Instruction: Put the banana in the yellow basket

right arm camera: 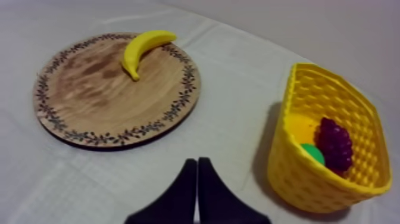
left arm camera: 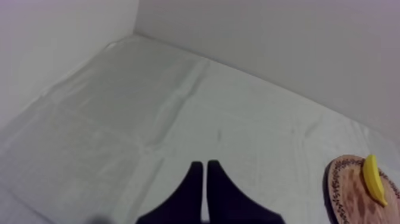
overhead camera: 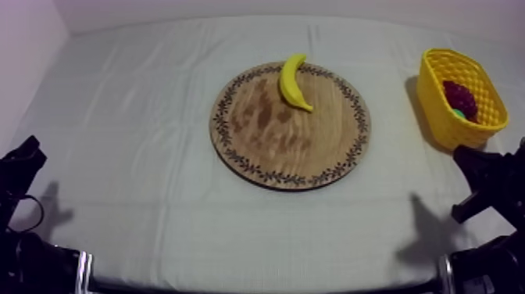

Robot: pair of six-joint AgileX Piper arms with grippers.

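- The table (overhead camera: 141, 156), under its grey-white cloth, spreads below both my arms, with creases running across it.
- The round wooden board (overhead camera: 297, 148) with its patterned rim lies flat near the middle of the table.
- The yellow basket (overhead camera: 440, 117) stands at my right side of the table, well apart from the board and close to my right arm.
- My left gripper (left arm camera: 204, 164) sits low at the left edge of the table, over bare cloth and far from the board. Its two black fingers lie together as a narrow wedge with nothing between them.
- My right gripper (right arm camera: 197, 161) sits low at the right edge, near the basket, pointing at the cloth between board and basket. Its fingers are also pressed together on nothing.
- The banana (overhead camera: 293, 82) lies on the far part of the board, its upper end reaching over the patterned rim.
- A bunch of grapes (overhead camera: 459, 98), dark purple, lies inside the basket.
- A small green thing (overhead camera: 458, 113) lies beside the grapes in the basket; I cannot tell its kind.
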